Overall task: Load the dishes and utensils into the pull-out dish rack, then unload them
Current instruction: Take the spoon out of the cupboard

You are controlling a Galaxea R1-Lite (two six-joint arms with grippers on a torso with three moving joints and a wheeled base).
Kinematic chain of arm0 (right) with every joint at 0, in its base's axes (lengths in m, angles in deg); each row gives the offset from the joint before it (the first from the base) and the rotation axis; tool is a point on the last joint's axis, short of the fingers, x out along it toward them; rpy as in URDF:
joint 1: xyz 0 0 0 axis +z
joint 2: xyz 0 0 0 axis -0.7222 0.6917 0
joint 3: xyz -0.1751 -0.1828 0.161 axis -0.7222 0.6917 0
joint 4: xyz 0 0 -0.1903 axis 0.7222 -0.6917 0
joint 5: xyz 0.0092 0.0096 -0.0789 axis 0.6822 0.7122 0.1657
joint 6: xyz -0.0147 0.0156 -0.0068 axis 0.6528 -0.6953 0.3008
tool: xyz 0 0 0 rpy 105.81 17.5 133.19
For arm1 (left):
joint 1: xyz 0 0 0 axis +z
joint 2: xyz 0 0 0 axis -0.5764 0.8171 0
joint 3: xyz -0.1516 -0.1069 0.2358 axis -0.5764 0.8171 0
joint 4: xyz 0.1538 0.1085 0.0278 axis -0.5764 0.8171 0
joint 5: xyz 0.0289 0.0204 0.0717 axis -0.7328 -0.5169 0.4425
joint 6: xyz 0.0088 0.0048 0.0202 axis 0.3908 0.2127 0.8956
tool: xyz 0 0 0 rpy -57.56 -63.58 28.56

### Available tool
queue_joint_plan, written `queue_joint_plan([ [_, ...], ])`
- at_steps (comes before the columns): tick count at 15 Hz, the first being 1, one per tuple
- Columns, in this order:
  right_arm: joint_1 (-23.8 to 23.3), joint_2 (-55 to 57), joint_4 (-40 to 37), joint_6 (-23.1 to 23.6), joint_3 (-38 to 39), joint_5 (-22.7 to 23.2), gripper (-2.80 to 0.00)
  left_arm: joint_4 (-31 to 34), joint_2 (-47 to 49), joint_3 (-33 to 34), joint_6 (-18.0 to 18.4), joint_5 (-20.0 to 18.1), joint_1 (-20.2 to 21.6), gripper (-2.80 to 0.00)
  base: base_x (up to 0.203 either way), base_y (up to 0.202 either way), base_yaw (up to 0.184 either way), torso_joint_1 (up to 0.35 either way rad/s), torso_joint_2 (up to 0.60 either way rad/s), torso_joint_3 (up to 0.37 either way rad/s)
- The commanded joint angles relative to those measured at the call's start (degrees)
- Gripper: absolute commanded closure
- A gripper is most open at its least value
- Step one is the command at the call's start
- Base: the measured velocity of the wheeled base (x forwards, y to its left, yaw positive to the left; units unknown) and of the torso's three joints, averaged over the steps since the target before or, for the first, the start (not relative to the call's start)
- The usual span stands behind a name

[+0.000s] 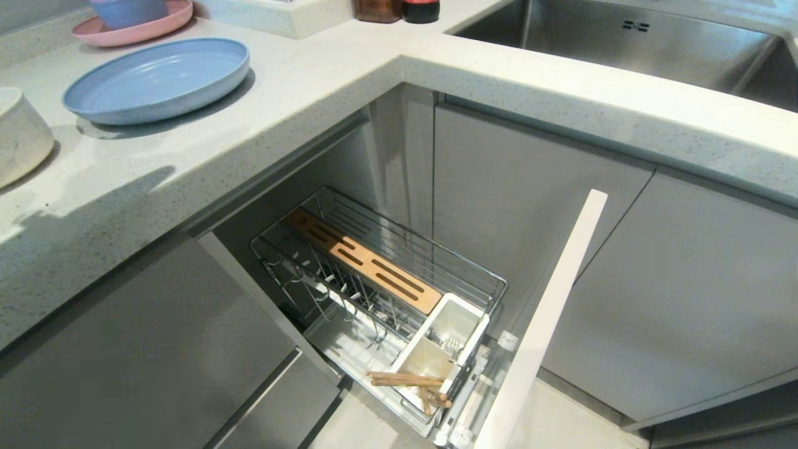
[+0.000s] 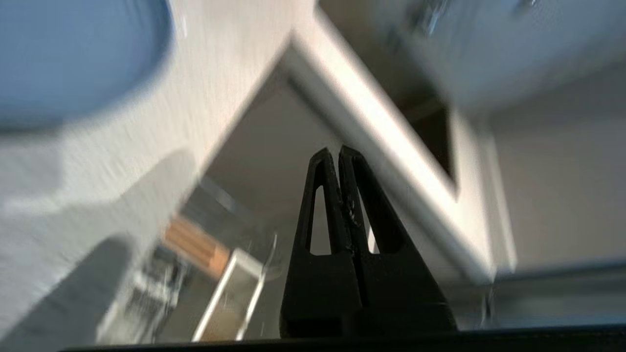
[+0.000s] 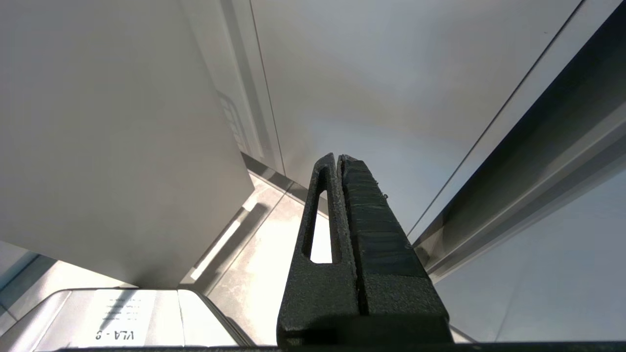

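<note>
Dish rack (image 1: pixel 380 293) stands pulled out of the cabinet in the lower middle of the head view, its pale front panel (image 1: pixel 542 324) swung toward the lower right. Chopsticks (image 1: pixel 408 380) lie tipped across the nearer white cup (image 1: pixel 424 365) at the bottom centre, and a few metal utensils (image 1: pixel 447 342) show in the farther cup (image 1: pixel 455 321) just above it. The prongs and bamboo strip (image 1: pixel 365 262) hold no dishes.

On the counter (image 1: pixel 156 174) at upper left sits the light-blue plate (image 1: pixel 156 78), with the off-white bowl (image 1: pixel 19 134) at the left edge — both well apart from the rack. A pink plate (image 1: pixel 134 28) lies beyond them at the top edge.

Left gripper (image 2: pixel 340 151) has its fingers pressed together with nothing between them; its own view shows it above the counter edge, the blue plate at upper left of that frame. Right gripper (image 3: pixel 340 159) is likewise closed and empty, parked low beside the cabinet fronts. Neither arm appears in the head view.

By my reading, the utensils are in — or not yet taken out — while both dishes are on the counter; which half of the task this is cannot be told from these views.
</note>
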State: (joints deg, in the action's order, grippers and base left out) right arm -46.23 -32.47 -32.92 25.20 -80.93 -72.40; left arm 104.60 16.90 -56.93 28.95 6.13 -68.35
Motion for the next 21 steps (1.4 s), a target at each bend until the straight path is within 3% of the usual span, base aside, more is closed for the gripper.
queue_joint_plan([
  [1,0.00,0.02,0.00,0.00,0.09,-0.02,0.00,3.88,4.80,0.75,0.15,0.53,-5.94,0.00,0.000,0.000,0.000,0.000,0.00,0.000],
  [3,0.00,0.02,0.00,0.00,0.09,-0.02,0.00,7.33,8.91,1.09,0.34,3.49,-9.78,0.00,0.000,0.000,0.000,0.000,0.00,0.000],
  [7,0.00,0.02,0.00,0.00,0.09,-0.02,0.00,10.92,16.86,1.49,0.53,12.32,-13.24,0.00,0.000,0.000,0.000,0.000,0.00,0.000],
  [19,0.00,0.02,0.00,0.00,0.09,-0.02,0.00,11.62,32.86,2.24,1.55,20.48,-21.34,0.00,0.000,0.000,0.000,0.000,0.00,0.000],
  [20,0.00,0.02,0.00,0.00,0.09,-0.02,0.00,11.60,33.44,1.45,3.01,20.71,-21.41,0.00,0.000,0.000,0.000,0.000,0.00,0.000],
  [21,0.00,0.02,0.00,0.00,0.09,-0.02,0.00,11.61,34.14,0.27,6.73,20.79,-21.42,0.00,0.000,0.000,0.000,0.000,0.00,0.000],
])
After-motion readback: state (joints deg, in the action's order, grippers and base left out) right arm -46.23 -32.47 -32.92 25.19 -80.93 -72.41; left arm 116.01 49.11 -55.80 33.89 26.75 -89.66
